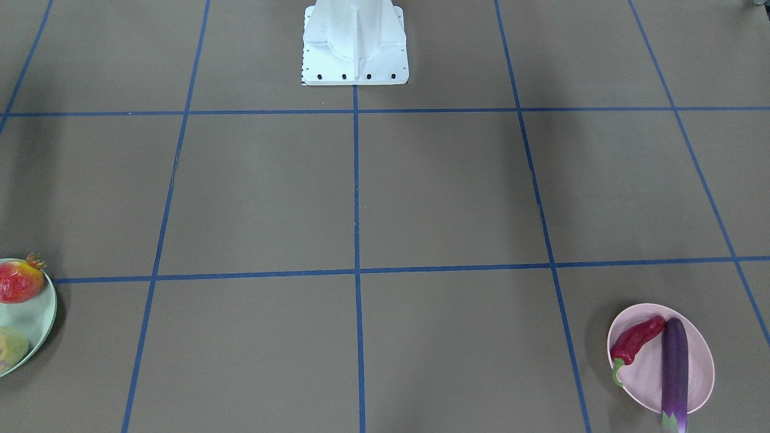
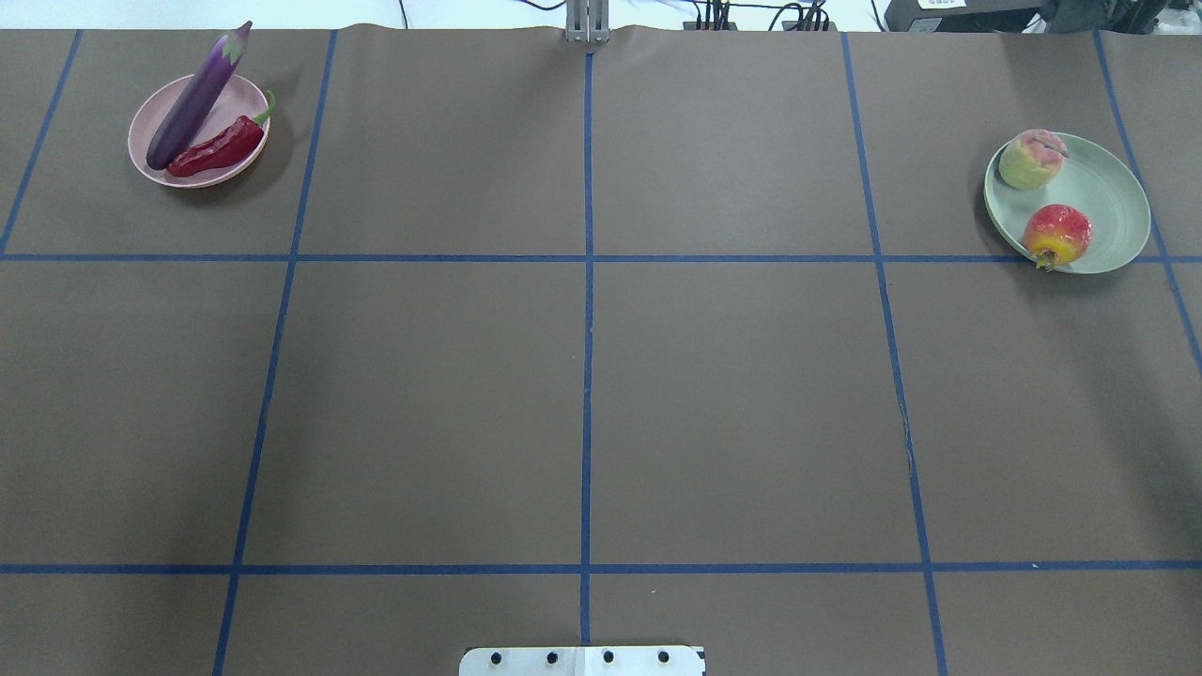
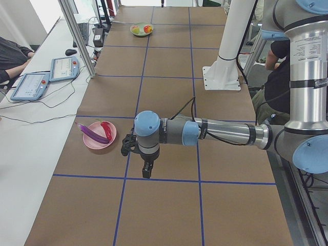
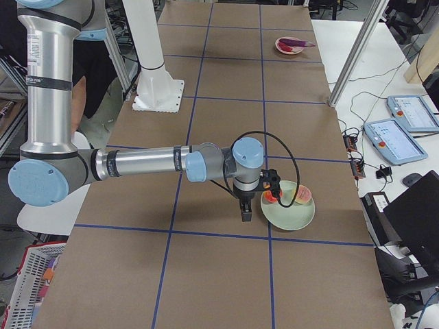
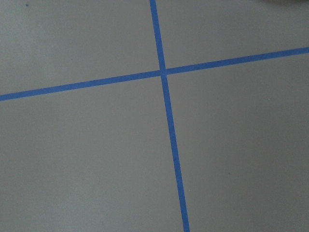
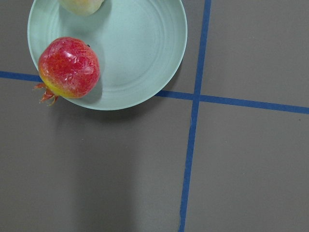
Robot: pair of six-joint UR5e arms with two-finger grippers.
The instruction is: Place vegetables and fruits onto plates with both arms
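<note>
The pale pink plate (image 2: 237,105) lies at the far left with the purple eggplant (image 2: 195,99) and the red chili (image 2: 218,150) on it. On the mint green plate (image 2: 1108,202) at the far right rest the pomegranate (image 2: 1056,235) and the peach (image 2: 1030,160). The right wrist view looks down on that plate (image 6: 135,53) and the pomegranate (image 6: 69,67). My left gripper (image 3: 147,169) hangs above the table beside the pink plate (image 3: 97,144). Beside the green plate (image 4: 288,216) hangs my right gripper (image 4: 245,211). Whether either is open or shut I cannot tell.
The white base mount (image 2: 582,660) stands at the table's near edge. Blue tape lines (image 5: 166,116) cross the brown table. Tablets (image 3: 31,84) and cables lie on a white side bench. A seated person's arm (image 3: 13,51) shows there, and metal posts (image 3: 77,31) rise at the edge.
</note>
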